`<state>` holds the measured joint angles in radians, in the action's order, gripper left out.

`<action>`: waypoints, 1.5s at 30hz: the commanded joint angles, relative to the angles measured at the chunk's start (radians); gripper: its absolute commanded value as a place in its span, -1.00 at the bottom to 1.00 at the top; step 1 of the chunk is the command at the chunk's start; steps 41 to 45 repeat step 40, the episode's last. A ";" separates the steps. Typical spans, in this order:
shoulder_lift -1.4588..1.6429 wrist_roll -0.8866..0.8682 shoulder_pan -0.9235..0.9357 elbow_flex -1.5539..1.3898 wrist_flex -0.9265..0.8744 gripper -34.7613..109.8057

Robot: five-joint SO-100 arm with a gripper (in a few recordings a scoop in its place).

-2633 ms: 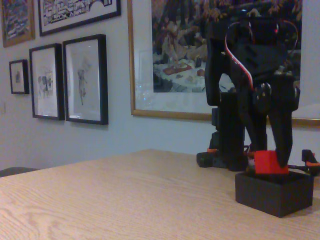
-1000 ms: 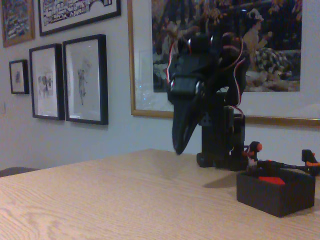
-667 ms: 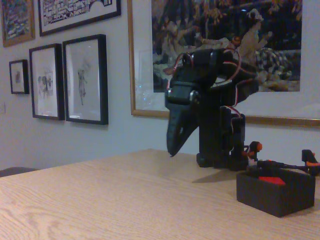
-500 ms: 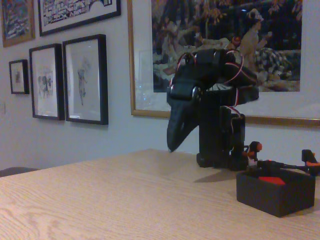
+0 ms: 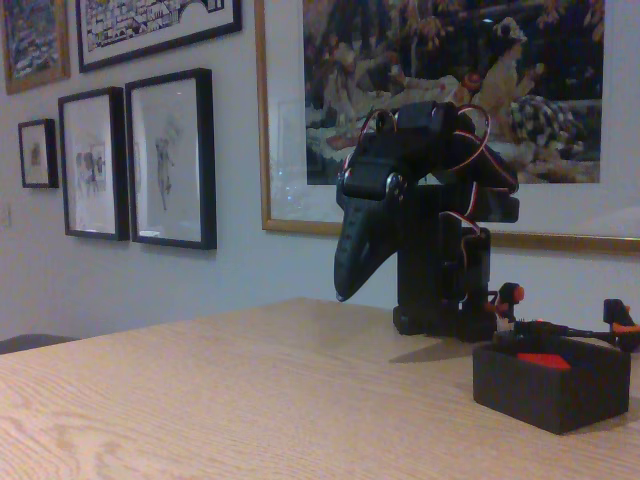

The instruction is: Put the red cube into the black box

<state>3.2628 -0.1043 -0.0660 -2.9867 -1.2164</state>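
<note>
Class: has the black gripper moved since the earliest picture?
Yes. The black gripper has left the low matte black box, now hanging left of it.

I see a pale wood-grain table [image 5: 200, 400], matt and smooth. The black box [image 5: 550, 385] looks dull, slightly rough plastic. The red cube [image 5: 543, 360] inside is matt. My gripper [image 5: 343, 285] looks like faintly shiny black plastic. The far framed pictures [image 5: 170, 155] look glazed.
</note>
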 commanded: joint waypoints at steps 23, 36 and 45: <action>0.017 0.015 0.017 -0.005 -0.011 -1.00; 0.017 0.038 0.054 -0.005 -0.011 -1.00; 0.015 0.035 0.063 -0.005 -0.011 -1.00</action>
